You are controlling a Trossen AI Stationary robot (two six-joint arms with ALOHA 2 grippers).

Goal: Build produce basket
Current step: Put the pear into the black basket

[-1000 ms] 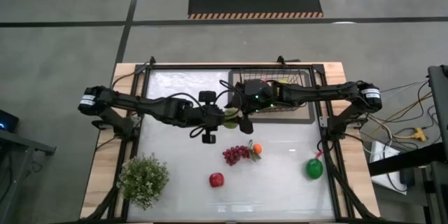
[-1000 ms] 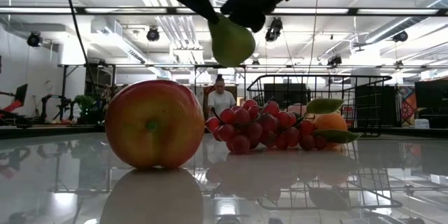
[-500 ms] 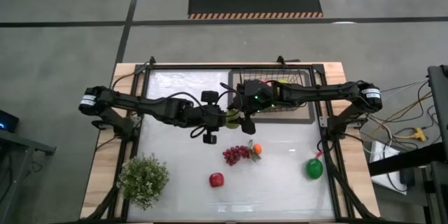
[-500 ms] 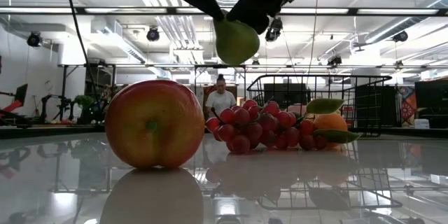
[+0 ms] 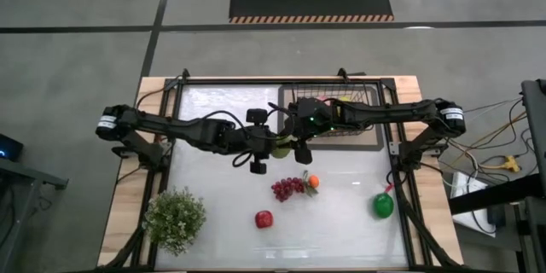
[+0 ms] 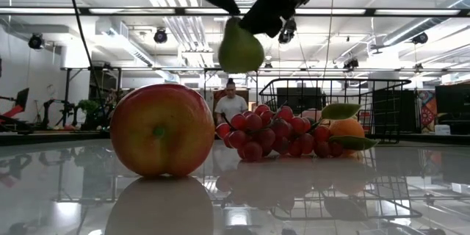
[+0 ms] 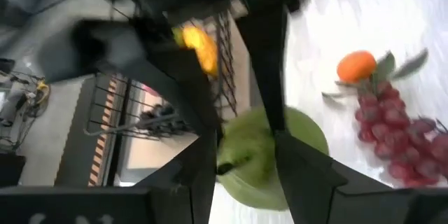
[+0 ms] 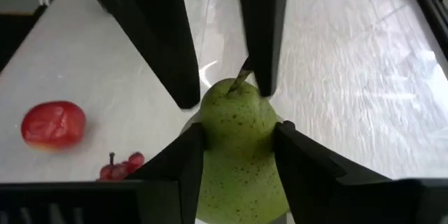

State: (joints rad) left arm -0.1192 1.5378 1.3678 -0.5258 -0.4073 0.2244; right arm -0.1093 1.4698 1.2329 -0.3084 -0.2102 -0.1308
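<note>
Both arms meet above the middle of the table [image 5: 213, 213], a green pear [image 6: 240, 46] held in the air between them. It looks like a handover. The right claw [image 8: 236, 155] presses its fingers against the pear's sides, while the left claw [image 7: 245, 157] straddles the same fruit, so both seem to have it, probably so it cannot fall in the passing. The wire basket [image 5: 363, 98] sits at the far edge of the table, just right of centre, beside the right arm, which suits that arm for the drop. Red grapes [image 5: 287, 188], a tangerine [image 5: 313, 182], a red apple [image 5: 264, 219] and a green pepper [image 5: 383, 206] wait on the table. I can read no labels or writing.
</note>
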